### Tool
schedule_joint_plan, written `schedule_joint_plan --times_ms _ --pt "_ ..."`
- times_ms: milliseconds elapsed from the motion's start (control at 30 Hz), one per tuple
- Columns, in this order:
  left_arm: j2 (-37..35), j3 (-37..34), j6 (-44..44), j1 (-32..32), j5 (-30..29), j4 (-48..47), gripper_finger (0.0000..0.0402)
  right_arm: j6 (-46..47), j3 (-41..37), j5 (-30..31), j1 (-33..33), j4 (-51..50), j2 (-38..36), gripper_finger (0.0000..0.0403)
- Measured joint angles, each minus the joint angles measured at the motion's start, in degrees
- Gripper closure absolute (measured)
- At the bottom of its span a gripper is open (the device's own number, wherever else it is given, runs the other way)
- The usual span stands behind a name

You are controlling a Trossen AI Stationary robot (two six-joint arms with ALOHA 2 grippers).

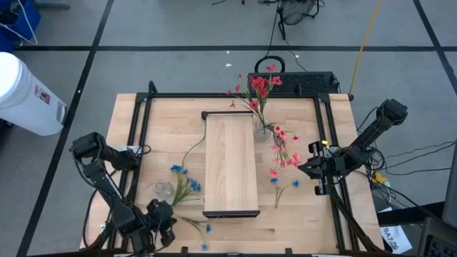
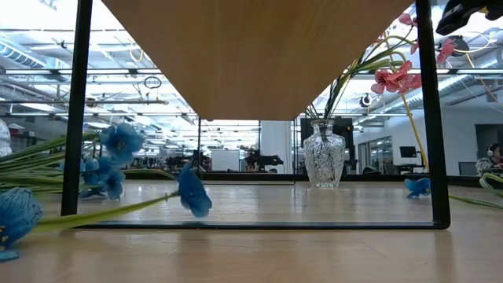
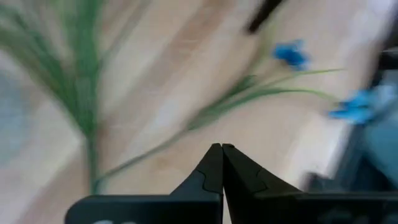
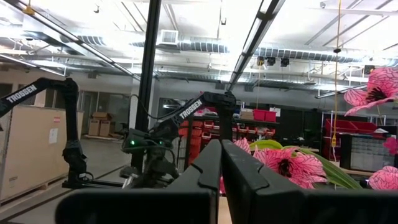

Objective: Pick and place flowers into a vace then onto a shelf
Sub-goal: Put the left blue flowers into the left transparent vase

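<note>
The clear glass vase stands on the table by the shelf's far right corner, with red-pink flowers in it. More red-pink flowers lean out above the table right of the shelf, a pale plank on black legs. Blue flowers lie left of the shelf, and another blue flower lies near the table's front edge. My left gripper is shut over the table beside them. My right gripper is shut and raised beside the red-pink blossoms. My right gripper is shut right beside the red-pink blossoms of the spray above the table; its own fingers hide the tips, and I cannot tell whether it touches a stem or petal.
A small clear glass object sits by the blue stems. Two blue blossoms lie right of the shelf. A black box sits at the table's far edge. A white bin stands on the floor to the left.
</note>
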Motion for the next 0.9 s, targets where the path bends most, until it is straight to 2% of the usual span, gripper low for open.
schedule_joint_plan --times_ms 233,367,667,767,900 --pt "-0.1 1.8 0.2 0.0 4.3 -4.2 0.0387 0.0 0.0 0.0 0.0 0.0 0.0 0.0394" --pt "-0.1 1.1 -0.3 0.3 6.1 -7.5 0.0346 0.0 0.0 0.0 0.0 0.0 0.0 0.0394" --pt "-0.1 1.0 0.0 1.4 9.0 -11.1 0.0217 0.0 0.0 0.0 0.0 0.0 0.0 0.0394" --pt "-0.2 -0.6 -0.3 2.1 12.7 -11.5 0.0197 0.0 0.0 0.0 0.0 0.0 0.0 0.0394" --pt "-0.2 -4.2 -0.5 2.3 14.7 -8.9 0.0197 0.0 0.0 0.0 0.0 0.0 0.0 0.0394"
